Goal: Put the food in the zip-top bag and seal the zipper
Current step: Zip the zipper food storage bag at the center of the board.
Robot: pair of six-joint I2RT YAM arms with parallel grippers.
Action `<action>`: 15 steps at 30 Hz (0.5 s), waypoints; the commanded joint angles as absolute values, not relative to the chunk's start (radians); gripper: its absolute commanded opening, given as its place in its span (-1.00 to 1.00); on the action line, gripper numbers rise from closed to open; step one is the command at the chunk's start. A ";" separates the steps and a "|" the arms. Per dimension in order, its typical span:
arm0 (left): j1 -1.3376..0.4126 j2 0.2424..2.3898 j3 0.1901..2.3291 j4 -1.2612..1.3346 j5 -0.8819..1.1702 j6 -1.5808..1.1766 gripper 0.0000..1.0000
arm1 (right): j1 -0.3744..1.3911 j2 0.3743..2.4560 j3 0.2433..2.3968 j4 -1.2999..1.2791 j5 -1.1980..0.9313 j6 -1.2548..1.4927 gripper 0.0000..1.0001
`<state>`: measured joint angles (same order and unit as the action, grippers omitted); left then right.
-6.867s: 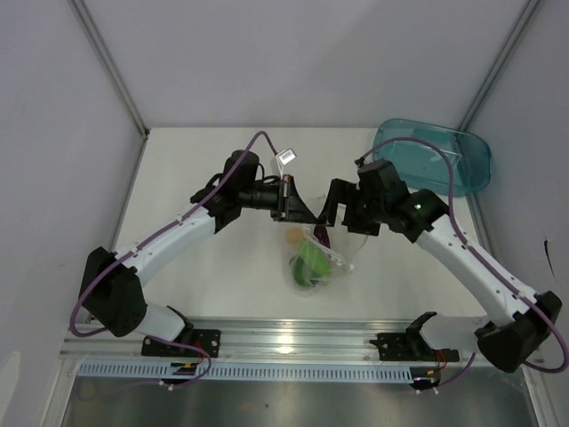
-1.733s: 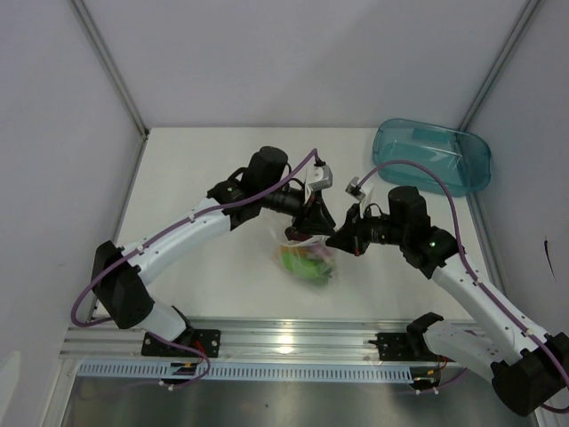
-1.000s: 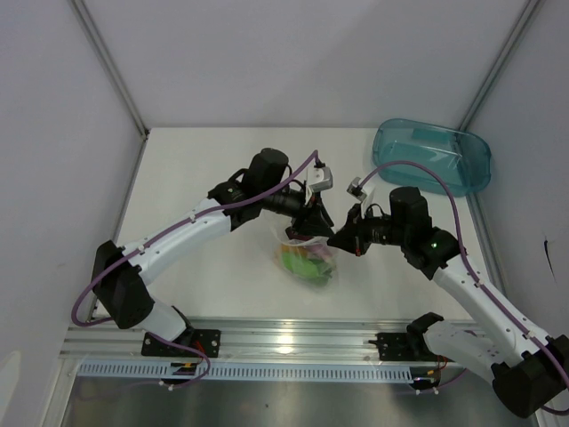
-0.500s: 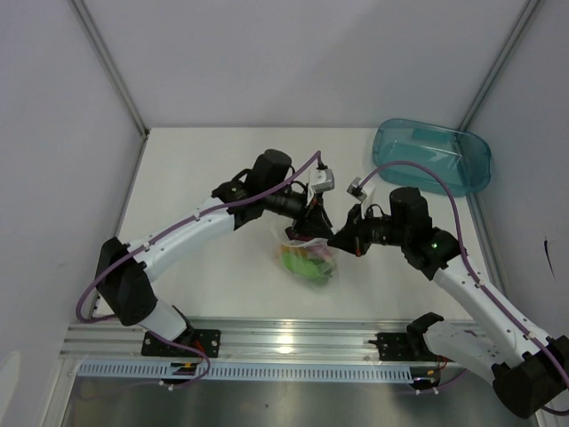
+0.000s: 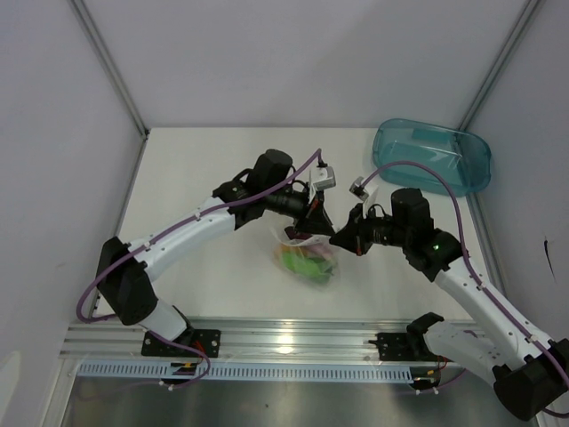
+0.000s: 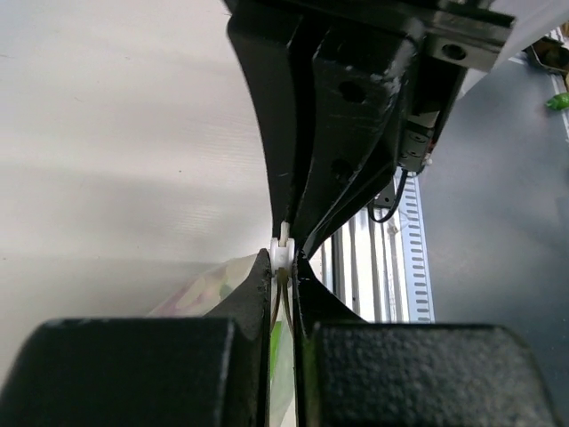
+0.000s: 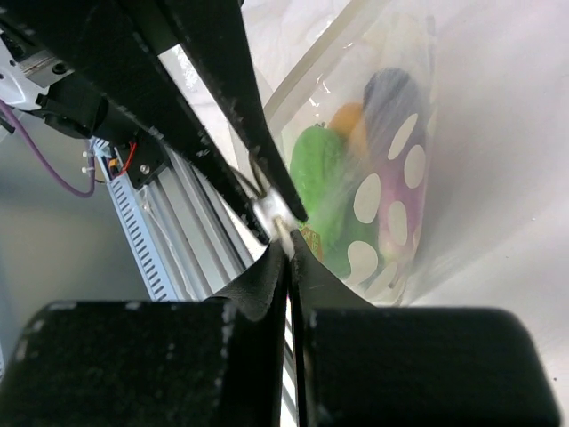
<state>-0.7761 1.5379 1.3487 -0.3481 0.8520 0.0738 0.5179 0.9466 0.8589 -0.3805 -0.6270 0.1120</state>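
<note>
Left gripper [image 5: 312, 226]: clenched on the zipper [image 6: 283, 253]; a thin white strip is squeezed flat between its tips.
Zipper: it runs from the left jaws straight across to the right jaws, which stand tip to tip and almost touch.
Zip-top bag [image 5: 307, 261]: it sags below both sets of jaws, on the table [image 5: 196, 169] side nearer the arm bases.
Food [image 5: 302, 260]: inside the bag, under the pinch line, well below the strip.
Right gripper [image 5: 337, 238]: closed hard on the same strip, from the opposite side.
Teal tray [image 5: 436, 156]: well apart, beyond the right jaws.
Step in hand: pressing the seal shut, by my reading.
Doing it well: keep one pinch as an anchor and draw the other along the strip, squarely across it, so no gap is skipped. Keep the strip taut and level, and let no bag film or food bunch between the tips.
Top view alone: shows both arms meeting over the bag, and the strip itself.
Left wrist alone: shows the strip seated between the tips, with the right gripper close ahead.
Right wrist alone: shows the green [image 7: 324, 178], orange [image 7: 348, 120] and purple [image 7: 396, 111] pieces behind the film, and the free strip angling away. Whether that stretch is sealed, I cannot tell.
</note>
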 commanded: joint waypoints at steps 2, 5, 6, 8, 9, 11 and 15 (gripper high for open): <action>-0.770 1.490 1.365 -0.376 0.740 0.055 -0.99 | 0.520 0.867 0.858 -0.331 -0.578 0.143 -1.00; -0.758 1.459 1.342 -0.385 0.698 0.048 -0.99 | 0.514 0.844 0.844 -0.322 -0.561 0.173 -1.00; -0.755 1.453 1.336 -0.387 0.692 0.046 -0.99 | 0.512 0.833 0.832 -0.312 -0.557 0.181 -1.00; -0.749 1.436 1.325 -0.394 0.690 0.046 -0.99 | 0.512 0.827 0.816 -0.301 -0.555 0.202 -1.00; -0.749 1.431 1.321 -0.403 0.687 0.049 -0.99 | 0.512 0.819 0.802 -0.289 -0.555 0.209 -1.00; -0.749 1.422 1.318 -0.410 0.689 0.057 -0.99 | 0.512 0.816 0.793 -0.281 -0.546 0.221 -1.00; -0.747 1.399 1.295 -0.402 0.710 0.057 -0.99 | 0.506 0.804 0.785 -0.278 -0.548 0.225 -1.00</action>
